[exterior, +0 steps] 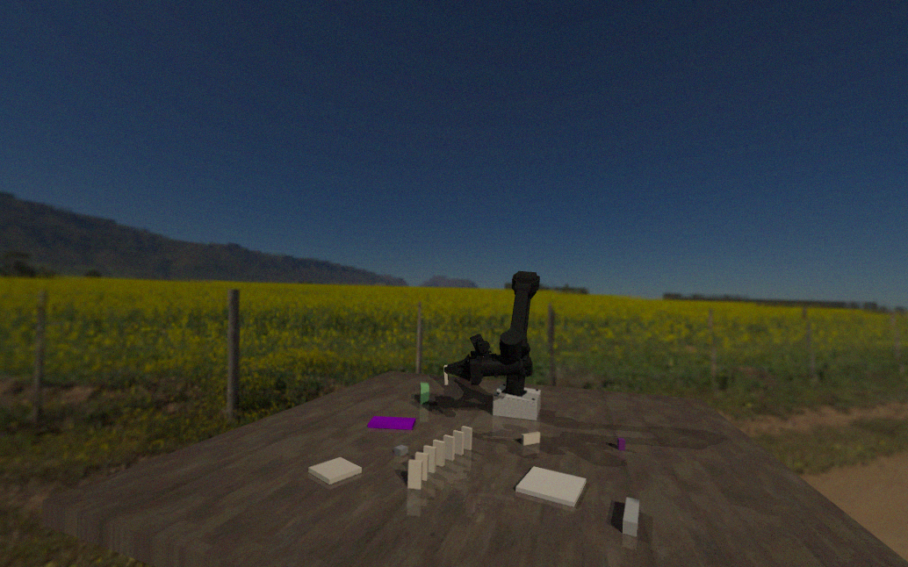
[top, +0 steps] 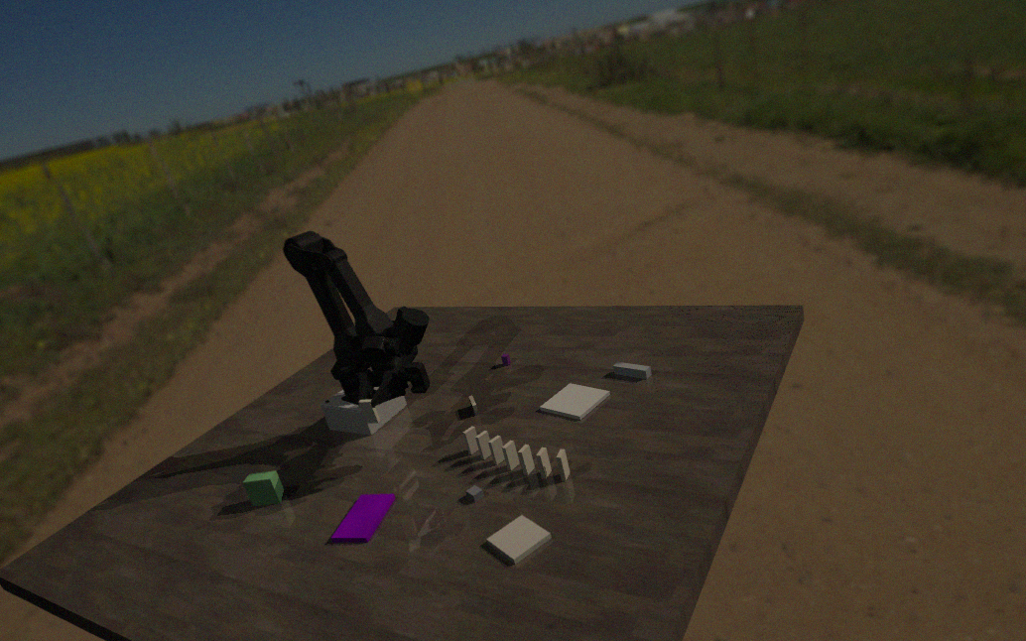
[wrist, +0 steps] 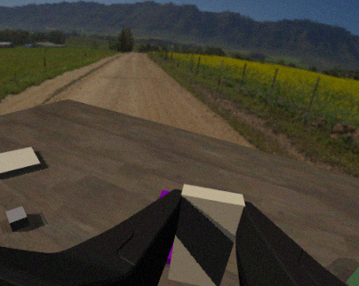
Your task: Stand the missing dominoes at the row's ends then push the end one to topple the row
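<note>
A row of several cream dominoes (top: 527,459) (exterior: 439,453) stands upright and evenly spaced on the table. Another cream domino (exterior: 530,438) (top: 472,404) lies on its side between the row and the robot's base, off the row's base-side end. My gripper (wrist: 210,204) (exterior: 447,369) is shut on a cream domino (wrist: 211,194) (exterior: 445,378), held above the table beside the base and away from the row. In the exterior view the held domino looks roughly upright. In the top view the fingertips and held domino are small and dark against the white base.
A green block (top: 264,488) (exterior: 424,392), purple slab (top: 363,518) (exterior: 392,423) and grey cube (top: 474,494) (wrist: 17,216) lie on one side of the row. White slabs (top: 518,539) (top: 575,401) flank it. A grey bar (top: 631,370) and small purple block (top: 505,359) are farther off.
</note>
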`<state>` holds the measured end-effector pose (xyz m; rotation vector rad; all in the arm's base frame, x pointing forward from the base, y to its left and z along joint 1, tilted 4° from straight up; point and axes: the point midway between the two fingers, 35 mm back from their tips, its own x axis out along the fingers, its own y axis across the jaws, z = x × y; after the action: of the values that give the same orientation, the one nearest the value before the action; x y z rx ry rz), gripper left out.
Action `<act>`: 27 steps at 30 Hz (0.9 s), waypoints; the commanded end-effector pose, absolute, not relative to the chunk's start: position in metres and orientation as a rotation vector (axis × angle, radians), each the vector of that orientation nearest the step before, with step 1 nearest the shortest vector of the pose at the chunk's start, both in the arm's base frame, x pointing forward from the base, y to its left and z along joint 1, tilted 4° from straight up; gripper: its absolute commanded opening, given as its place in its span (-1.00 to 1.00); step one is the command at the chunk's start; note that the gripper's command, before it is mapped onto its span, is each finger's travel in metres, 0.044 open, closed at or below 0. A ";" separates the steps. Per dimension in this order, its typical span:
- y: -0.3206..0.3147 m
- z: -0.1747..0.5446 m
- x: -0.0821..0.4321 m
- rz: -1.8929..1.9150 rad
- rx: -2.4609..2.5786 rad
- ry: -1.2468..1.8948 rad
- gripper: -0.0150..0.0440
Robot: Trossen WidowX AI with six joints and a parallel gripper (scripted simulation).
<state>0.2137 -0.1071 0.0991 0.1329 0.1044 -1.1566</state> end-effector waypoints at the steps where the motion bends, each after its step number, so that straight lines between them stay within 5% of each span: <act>1: -0.107 0.100 0.210 -1.163 0.138 0.086 -0.13; 27: -0.105 0.085 0.219 -1.166 0.142 0.086 -0.13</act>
<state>0.2171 -0.1054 0.0898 0.1414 0.0894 -1.1595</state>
